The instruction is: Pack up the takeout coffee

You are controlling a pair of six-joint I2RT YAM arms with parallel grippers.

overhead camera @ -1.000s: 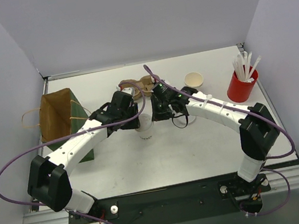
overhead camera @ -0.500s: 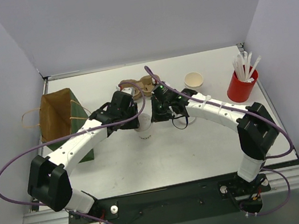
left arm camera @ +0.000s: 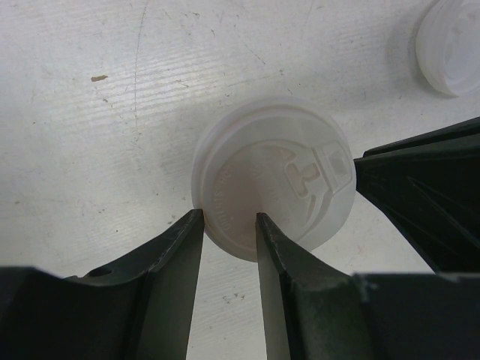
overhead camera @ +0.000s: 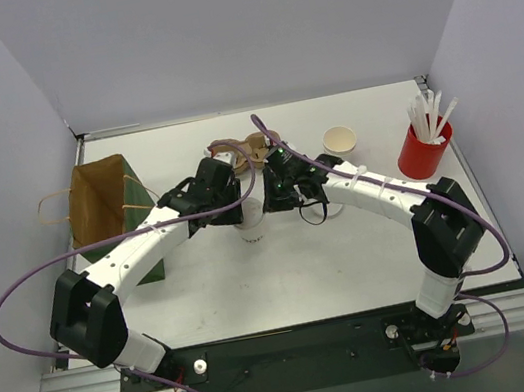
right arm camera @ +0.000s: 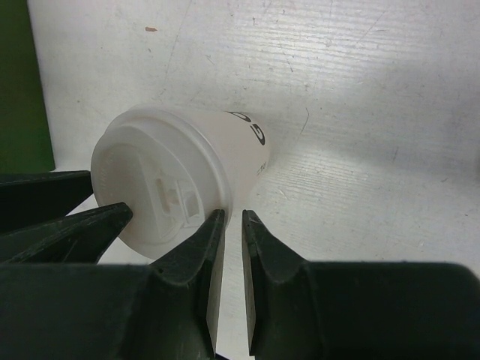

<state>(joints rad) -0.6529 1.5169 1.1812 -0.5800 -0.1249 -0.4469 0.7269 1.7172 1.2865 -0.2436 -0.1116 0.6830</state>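
Note:
A white takeout cup (overhead camera: pixel 254 224) with its lid on stands upright mid-table between both grippers. In the left wrist view its lid (left arm camera: pixel 274 176) is seen from above. My left gripper (left arm camera: pixel 229 217) hovers at the lid's near rim, jaws a narrow gap apart with nothing clamped between them. My right gripper (right arm camera: pixel 233 214) has its jaws almost together and empty, one finger against the lid's edge (right arm camera: pixel 161 191); the cup's dark print (right arm camera: pixel 259 133) shows. A second cup (overhead camera: pixel 339 140) stands open, without a lid, at the back right. A loose lid (left arm camera: pixel 450 45) lies on the table.
The brown pulp carrier (overhead camera: pixel 251 147) sits behind the grippers. A green paper bag (overhead camera: pixel 107 208) with a brown inside stands open at the left. A red cup of white sticks (overhead camera: pixel 423 149) stands at the right edge. Walls close in on three sides.
The right gripper has edged a little left toward the lidded cup. The left arm and the cup have stayed in place.

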